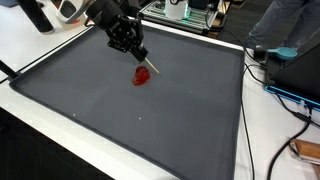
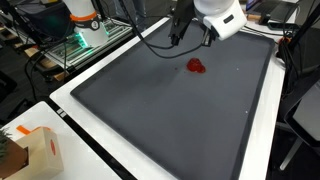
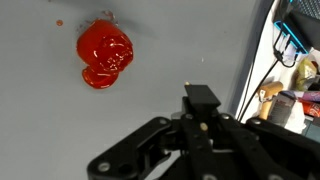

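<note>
A glossy red lump (image 3: 104,55) lies on the dark grey mat (image 1: 130,115), toward its far side; it also shows in both exterior views (image 1: 142,77) (image 2: 197,66). My gripper (image 3: 200,93) is partly shut, its black fingers most likely holding something thin. It hovers well above the mat, and is not touching the lump. In an exterior view a thin pale sliver (image 1: 152,68) reaches from the fingertips down and to the right; I cannot tell what it is.
The mat has a raised black rim (image 2: 70,105) on a white table. A cardboard box (image 2: 35,150) stands off the mat's near corner. Cables and blue equipment (image 1: 290,95) lie past one side, and a person in blue (image 1: 285,25) stands behind.
</note>
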Motion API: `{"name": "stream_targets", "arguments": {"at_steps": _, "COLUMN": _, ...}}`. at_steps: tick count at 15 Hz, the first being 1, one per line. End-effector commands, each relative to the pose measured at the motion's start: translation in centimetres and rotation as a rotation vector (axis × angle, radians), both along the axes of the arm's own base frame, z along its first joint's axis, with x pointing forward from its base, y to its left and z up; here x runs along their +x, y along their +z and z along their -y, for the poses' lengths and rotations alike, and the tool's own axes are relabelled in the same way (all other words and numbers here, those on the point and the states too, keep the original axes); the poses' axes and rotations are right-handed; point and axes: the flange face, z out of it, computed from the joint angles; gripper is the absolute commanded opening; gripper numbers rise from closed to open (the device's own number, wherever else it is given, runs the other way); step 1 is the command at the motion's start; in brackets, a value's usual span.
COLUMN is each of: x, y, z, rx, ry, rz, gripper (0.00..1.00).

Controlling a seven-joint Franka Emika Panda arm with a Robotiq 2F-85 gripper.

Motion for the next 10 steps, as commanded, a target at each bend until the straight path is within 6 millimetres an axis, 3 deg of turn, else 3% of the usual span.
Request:
{"name": "stream_targets", "arguments": {"at_steps": 1, "x": -0.7, "y": -1.8, "z": -0.6, "rx": 0.049, "ry": -0.009, "rz": 0.029, "gripper": 0.03}}
{"name": "stream_targets", "arguments": {"at_steps": 10, "x": -1.3, "y": -4.0, "z": -0.6, "rx": 0.077, "ry": -0.094, "rz": 0.068, "gripper": 0.03}}
